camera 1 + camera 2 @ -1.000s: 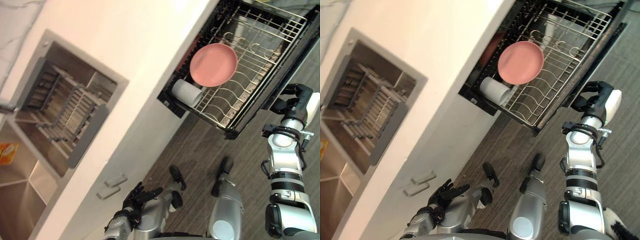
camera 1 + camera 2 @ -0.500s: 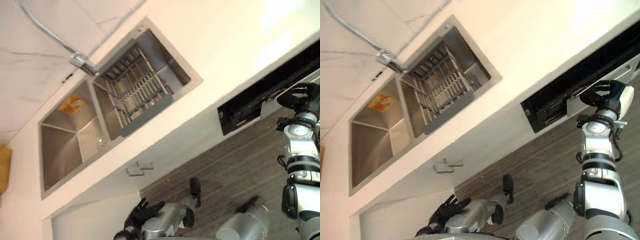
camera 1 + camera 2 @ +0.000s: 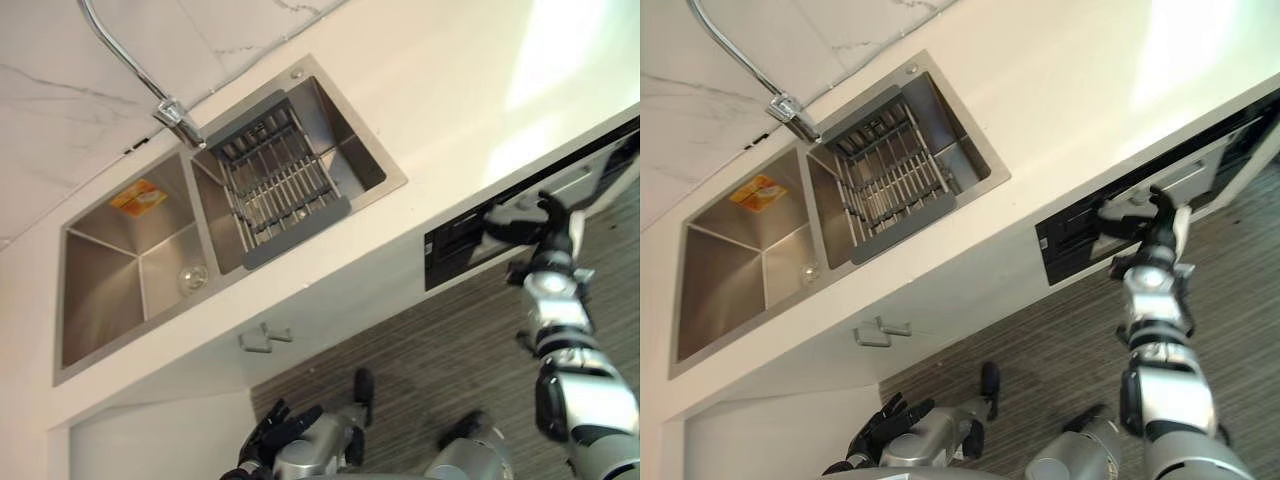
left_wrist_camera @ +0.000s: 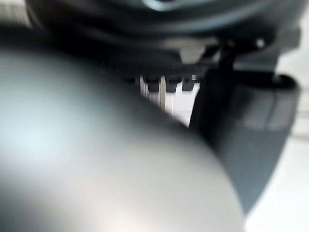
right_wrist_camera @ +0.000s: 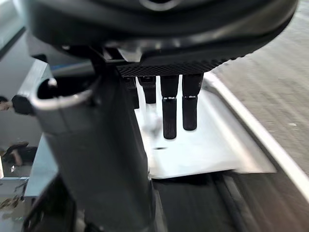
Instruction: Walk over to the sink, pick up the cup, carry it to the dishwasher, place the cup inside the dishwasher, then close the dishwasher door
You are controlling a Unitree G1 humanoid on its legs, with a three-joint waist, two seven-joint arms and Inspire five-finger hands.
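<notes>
R hand [image 3: 1137, 214] fingers straight, apart, at dishwasher door [image 5: 212, 140]; L hand [image 3: 277, 427] low, fingers spread.

The sink [image 3: 105, 290] is a stainless-steel double basin, sunk flush into the white surface [image 3: 450, 90]. Off to its right, under that surface, the dishwasher [image 3: 458, 243] shows as a narrow dark slot. Its pale dishwasher door [image 5: 212, 145] is tilted up close, not quite shut.
</notes>
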